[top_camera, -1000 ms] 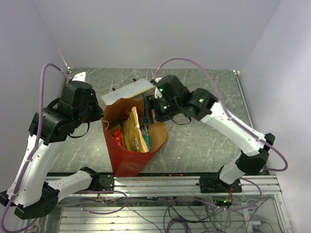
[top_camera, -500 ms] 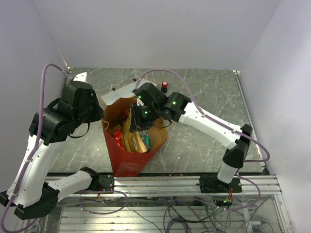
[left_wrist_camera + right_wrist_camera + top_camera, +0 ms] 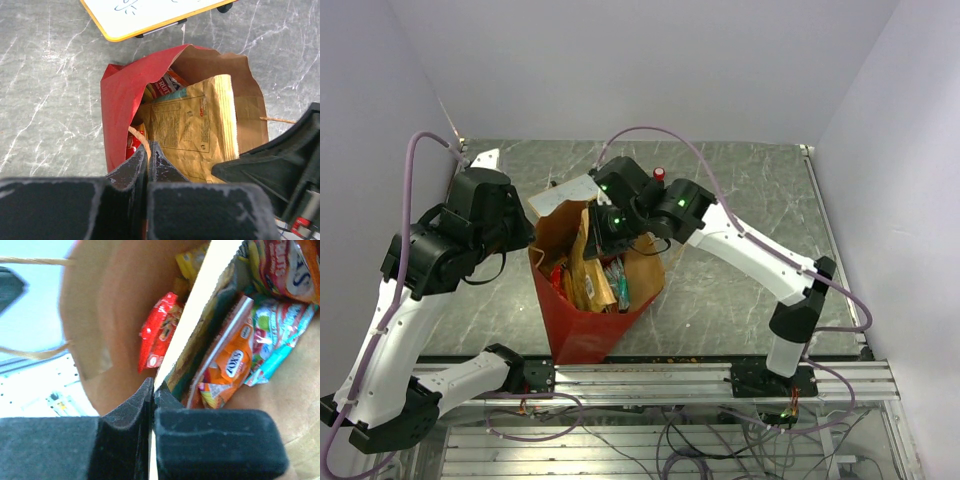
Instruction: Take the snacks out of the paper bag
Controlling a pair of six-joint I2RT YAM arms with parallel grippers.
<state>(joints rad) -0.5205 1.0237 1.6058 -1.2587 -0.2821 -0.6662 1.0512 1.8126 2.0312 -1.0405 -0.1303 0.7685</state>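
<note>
The paper bag, red outside and brown inside, stands open near the table's front edge. My left gripper is shut on its tan twisted handle at the left rim. My right gripper reaches into the bag from above and is shut on the top edge of a large tan packet, which stands upright. Around it lie other snacks: a red packet, an orange packet, a multicolour packet and a yellow one. In the top view the right gripper is over the bag's mouth.
A flat white board with a yellow rim lies just behind the bag. A small red-and-black cylinder stands behind the right arm. Walls close in the grey marbled table on three sides.
My right arm swung left over the bag's mouth, and its jaws closed on the tan packet's edge. The left arm and the bag stayed put.
</note>
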